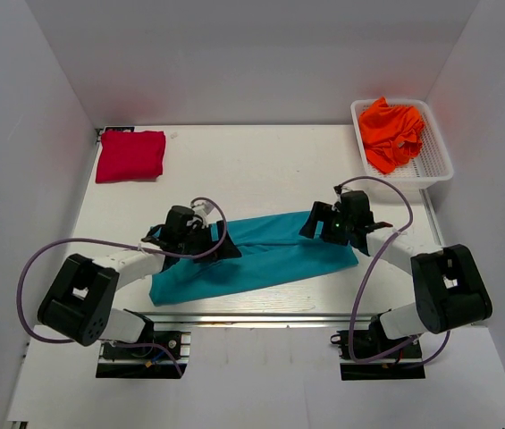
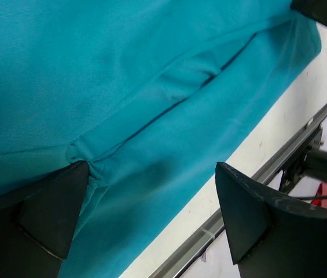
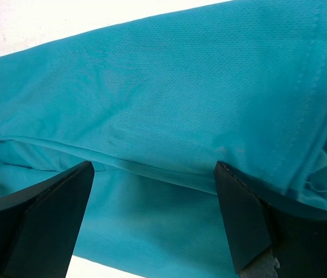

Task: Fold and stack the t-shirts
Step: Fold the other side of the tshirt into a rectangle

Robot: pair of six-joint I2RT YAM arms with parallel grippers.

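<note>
- Tabletop (image 1: 261,161): white, flat and hard. It carries every item below.
- Teal t-shirt (image 1: 265,255): lies near the front edge, between the two arms, folded lengthwise into a long band with a soft ridge along its middle. The knit is fine, matte, limp and light. Expect it to sag when lifted and to slide on the smooth surface. You do best to pinch it at the end corners, through all layers together.
- Basket (image 1: 410,181): white perforated plastic at the far right. It holds the crumpled orange t-shirt (image 1: 393,132).
- Red t-shirt (image 1: 130,155): a neat folded rectangle at the far left, probably the base of your stack.
- Left jaws: spread wide over the band's left end, gripping nothing. One finger (image 2: 47,214) meets a pucker in the cloth.
- Right jaws: spread wide over the right end, gripping nothing.
</note>
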